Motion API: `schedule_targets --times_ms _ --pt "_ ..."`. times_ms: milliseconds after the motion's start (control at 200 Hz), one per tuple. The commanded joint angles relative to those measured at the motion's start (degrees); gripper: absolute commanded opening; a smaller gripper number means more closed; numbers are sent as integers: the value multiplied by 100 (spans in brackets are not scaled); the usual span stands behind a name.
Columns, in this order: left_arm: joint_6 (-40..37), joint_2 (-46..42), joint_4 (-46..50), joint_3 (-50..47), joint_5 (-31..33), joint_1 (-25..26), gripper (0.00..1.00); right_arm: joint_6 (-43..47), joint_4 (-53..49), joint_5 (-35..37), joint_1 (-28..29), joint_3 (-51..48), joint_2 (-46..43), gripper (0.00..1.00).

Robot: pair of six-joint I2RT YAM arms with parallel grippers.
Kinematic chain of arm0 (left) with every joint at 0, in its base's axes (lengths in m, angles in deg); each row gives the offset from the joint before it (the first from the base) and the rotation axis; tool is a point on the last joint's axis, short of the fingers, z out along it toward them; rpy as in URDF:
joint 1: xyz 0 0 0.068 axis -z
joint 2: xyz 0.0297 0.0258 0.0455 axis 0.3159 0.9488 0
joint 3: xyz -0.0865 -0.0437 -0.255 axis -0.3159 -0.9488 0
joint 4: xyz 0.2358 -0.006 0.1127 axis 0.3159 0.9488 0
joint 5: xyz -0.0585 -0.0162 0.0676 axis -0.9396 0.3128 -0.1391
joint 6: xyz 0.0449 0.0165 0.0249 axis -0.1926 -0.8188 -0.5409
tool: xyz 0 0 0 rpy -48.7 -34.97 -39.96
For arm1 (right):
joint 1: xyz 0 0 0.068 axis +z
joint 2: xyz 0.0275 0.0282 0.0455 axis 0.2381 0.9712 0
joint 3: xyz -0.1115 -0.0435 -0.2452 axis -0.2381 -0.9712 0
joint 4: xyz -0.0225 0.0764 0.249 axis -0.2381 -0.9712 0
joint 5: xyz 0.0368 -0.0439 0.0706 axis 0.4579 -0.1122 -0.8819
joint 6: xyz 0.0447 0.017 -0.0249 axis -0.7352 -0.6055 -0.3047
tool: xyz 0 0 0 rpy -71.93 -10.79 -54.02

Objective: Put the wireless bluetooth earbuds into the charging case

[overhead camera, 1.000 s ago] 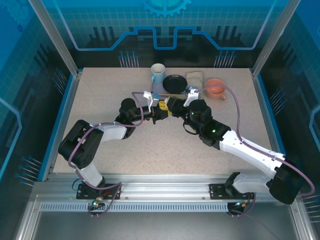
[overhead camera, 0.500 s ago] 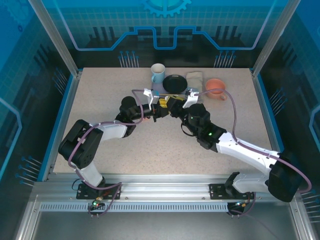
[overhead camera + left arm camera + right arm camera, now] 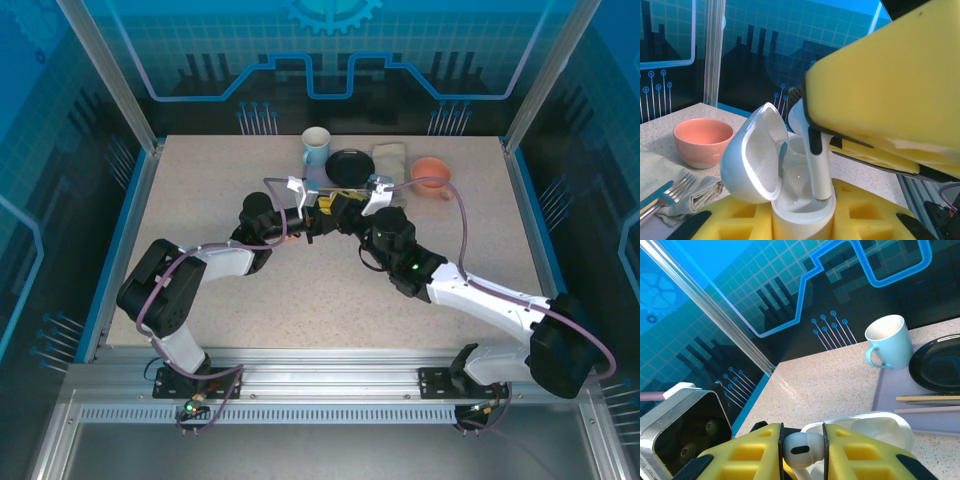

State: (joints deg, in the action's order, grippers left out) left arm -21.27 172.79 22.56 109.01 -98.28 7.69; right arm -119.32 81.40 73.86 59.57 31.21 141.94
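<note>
Left pincer (image 3: pixel 802 227) is clamped on the white glossy plastic charging case (image 3: pixel 800 210), upright with its lid hinged open. Right pincer (image 3: pixel 801 452) grips a white earbud (image 3: pixel 816 165) directly above the case, stem vertical, tip at one well's mouth. Next move looks like a straight push down.

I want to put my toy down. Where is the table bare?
Bare: the near middle of the table and its far-left corner. Crowded: far edge with mug, black plate, cloth, pink bowl, and the centre where left hand and right hand meet.
</note>
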Motion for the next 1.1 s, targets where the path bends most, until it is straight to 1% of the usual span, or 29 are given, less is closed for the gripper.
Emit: schedule_targets --times_ms 0,460,665,855,1095 --pt "102 -197 -101 182 1 38 0 20 213 147 -35 105 66 24" --pt "152 -303 -157 164 47 40 0 10 238 179 -119 -54 82 24" --pt "286 -321 -253 204 41 31 0 412 398 403 -17 -179 -11 24" --pt "365 -380 -274 182 39 37 0 544 631 517 2 -303 -6 24" --pt "383 -439 -232 202 44 62 0 366 790 423 23 -322 161 24"
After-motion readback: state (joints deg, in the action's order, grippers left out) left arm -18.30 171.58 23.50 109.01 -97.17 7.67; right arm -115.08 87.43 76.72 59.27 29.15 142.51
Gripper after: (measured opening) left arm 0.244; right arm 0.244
